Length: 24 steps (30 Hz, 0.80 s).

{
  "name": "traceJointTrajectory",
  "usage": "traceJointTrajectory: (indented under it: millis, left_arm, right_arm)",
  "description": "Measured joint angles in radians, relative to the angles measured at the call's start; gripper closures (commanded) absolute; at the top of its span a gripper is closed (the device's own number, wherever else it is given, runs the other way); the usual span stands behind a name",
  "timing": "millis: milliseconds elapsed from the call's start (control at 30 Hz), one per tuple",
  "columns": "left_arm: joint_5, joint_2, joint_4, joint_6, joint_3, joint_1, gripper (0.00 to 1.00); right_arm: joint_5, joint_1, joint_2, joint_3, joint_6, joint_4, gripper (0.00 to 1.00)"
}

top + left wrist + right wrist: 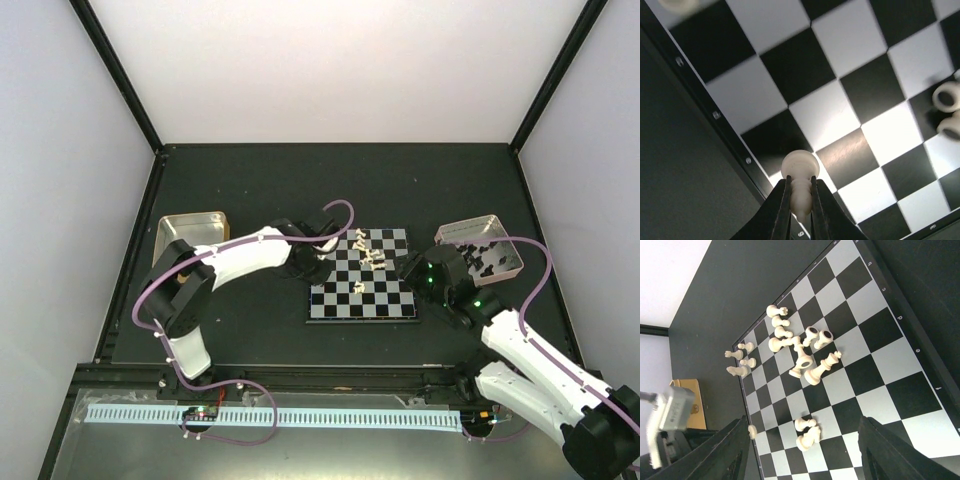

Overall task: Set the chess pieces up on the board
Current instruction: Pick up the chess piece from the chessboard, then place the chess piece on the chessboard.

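Left end effector (pixel 319 263), seen from above, hangs at the board's (pixel 380 300) left edge; black pieces (pixel 478 250) lie in the pinkish tray (pixel 508 266); the left wrist view shows it clenched on one cream pawn (pixel 800 167) above an edge square; the right wrist view shows the right end effector (pixel 807 460) released and roughly fifteen cream pieces (pixel 800 350), most jumbled, four standing in two started ranks; nearly all the set-up is left.

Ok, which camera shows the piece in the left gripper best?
Left wrist: the cream piece fills the foreground, pinched by the left gripper over the board's edge. Top external hides it under the arm. Right wrist shows only a tiny cream speck at the board edge, possibly it.
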Motion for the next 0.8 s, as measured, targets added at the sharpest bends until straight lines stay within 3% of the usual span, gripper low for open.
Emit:
traceJointTrajectory:
  millis: [400, 800]
  left_arm:
    - [-0.056, 0.116, -0.010, 0.012, 0.212, 0.047, 0.94]
    - [-0.101, 0.194, -0.036, 0.011, 0.234, 0.068, 0.93]
  right_arm:
    - [0.000, 0.000, -0.004, -0.009, -0.003, -0.019, 0.40]
    - [-0.001, 0.000, -0.007, -0.022, -0.003, -0.019, 0.40]
